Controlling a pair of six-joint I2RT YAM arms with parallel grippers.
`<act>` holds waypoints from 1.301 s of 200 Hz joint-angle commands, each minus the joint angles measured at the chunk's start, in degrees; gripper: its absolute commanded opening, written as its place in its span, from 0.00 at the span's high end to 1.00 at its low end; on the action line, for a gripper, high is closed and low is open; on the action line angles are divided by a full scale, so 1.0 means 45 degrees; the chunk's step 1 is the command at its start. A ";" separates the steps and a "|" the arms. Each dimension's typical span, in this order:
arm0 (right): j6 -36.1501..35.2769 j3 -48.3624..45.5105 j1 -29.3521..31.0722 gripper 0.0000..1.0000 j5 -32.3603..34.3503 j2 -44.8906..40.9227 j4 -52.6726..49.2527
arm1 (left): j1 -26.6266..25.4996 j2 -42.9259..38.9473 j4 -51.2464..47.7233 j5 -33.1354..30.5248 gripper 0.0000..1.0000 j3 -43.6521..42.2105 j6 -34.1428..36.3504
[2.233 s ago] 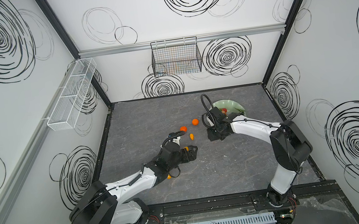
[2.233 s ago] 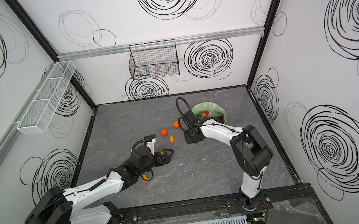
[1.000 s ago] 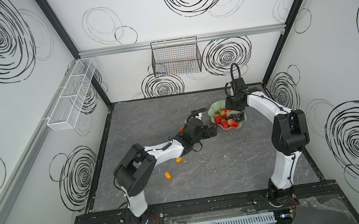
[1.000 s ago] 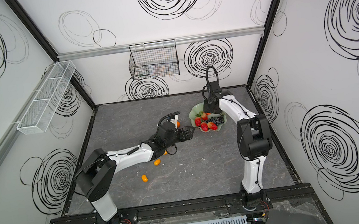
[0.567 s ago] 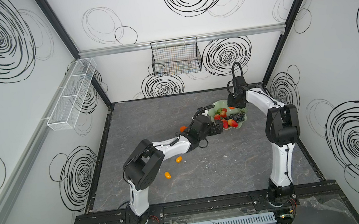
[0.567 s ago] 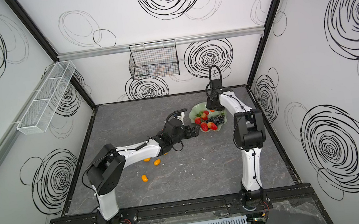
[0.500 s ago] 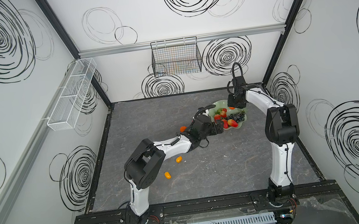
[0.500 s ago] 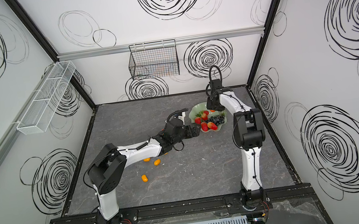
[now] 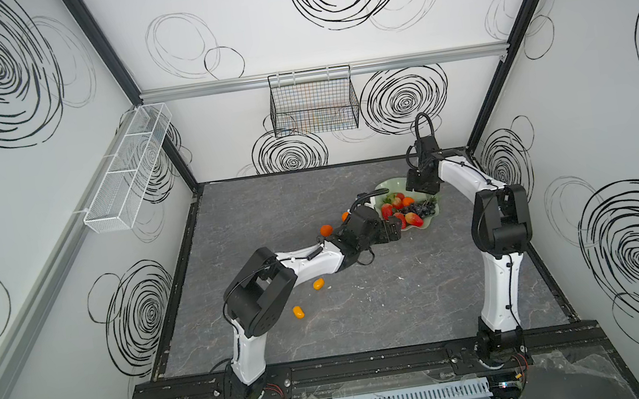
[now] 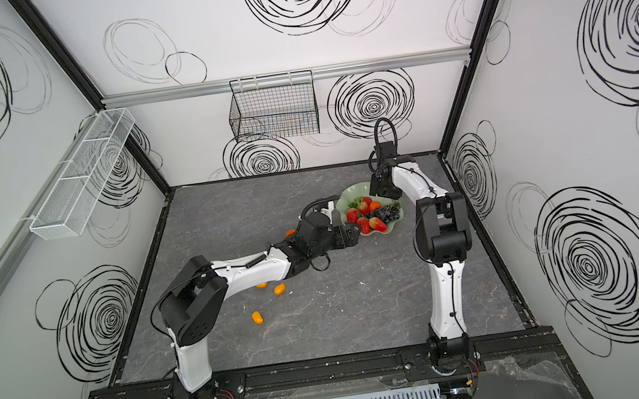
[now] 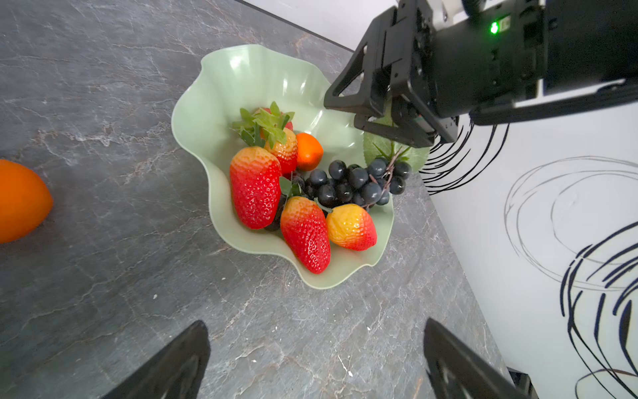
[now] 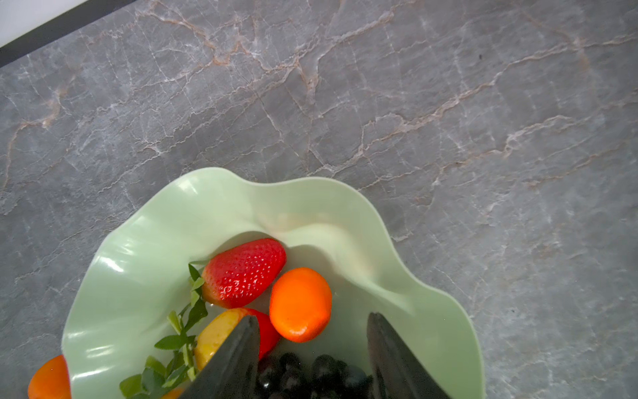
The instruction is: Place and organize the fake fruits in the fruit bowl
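A pale mint-green wavy-rimmed bowl point(image 11: 248, 76) holds red plastic strawberries point(image 11: 255, 186), a dark grape bunch point(image 11: 355, 184) and an orange kumquat point(image 11: 309, 152). The left gripper point(image 11: 316, 362), wide open and empty, sits beside its rim. The right gripper point(image 12: 314, 362), jaws half parted and empty, hovers over the grape bunch. Small loose orange fruits point(image 9: 318, 283) lie on the grey table point(image 9: 407, 302).

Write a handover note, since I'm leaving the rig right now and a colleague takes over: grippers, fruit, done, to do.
Left gripper: open and empty, just short of the fruit bowl.
Right gripper: jaws apart above the bowl's contents, nothing visibly gripped.
Done: strawberries, grape bunch and one kumquat lie in the bowl.
To do: two tangerines beside the left arm, and two kumquats on the table. Another orange piece peeks from under that arm.
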 commanded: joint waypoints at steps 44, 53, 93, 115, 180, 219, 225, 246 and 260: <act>-0.0085 0.0007 0.0102 0.46 -0.0410 -0.2047 0.0026 | -0.0054 -0.1976 -0.0198 -0.0680 0.01 -0.1113 0.0397; -0.0096 -0.0127 0.0174 0.46 -0.0444 -0.2397 0.0039 | -0.0063 -0.2357 -0.0205 -0.0754 0.01 -0.1417 0.0378; -0.0021 -0.1692 0.0880 0.47 -0.0257 -0.4116 0.0393 | -0.0063 -0.4143 -0.0139 -0.0910 0.01 -0.3185 0.0261; 0.0247 -0.3168 0.1235 0.47 0.0031 -0.5155 0.0751 | -0.0089 -0.5132 -0.0175 -0.1033 0.01 -0.4223 0.0318; 0.2001 -0.8374 -0.0191 0.56 -0.1215 -0.8508 0.2619 | -0.1335 -0.5536 -0.0563 -0.1922 0.01 -0.4432 0.1536; 0.2465 -1.0393 -0.1601 0.57 -0.3903 -0.8951 0.4152 | -0.2283 -0.4184 -0.0323 -0.2080 0.01 -0.3295 0.1915; 0.2469 -1.0540 -0.1662 0.57 -0.4128 -0.8909 0.4283 | -0.2425 -0.3961 -0.0274 -0.2190 0.01 -0.3112 0.1939; 0.2481 -1.0896 -0.1805 0.57 -0.4654 -0.8681 0.4774 | -0.2896 -0.3204 -0.0097 -0.2557 0.01 -0.2463 0.1940; 0.2463 -1.0951 -0.1863 0.58 -0.4739 -0.8404 0.4935 | -0.3121 -0.2767 -0.0065 -0.2620 0.01 -0.2051 0.1921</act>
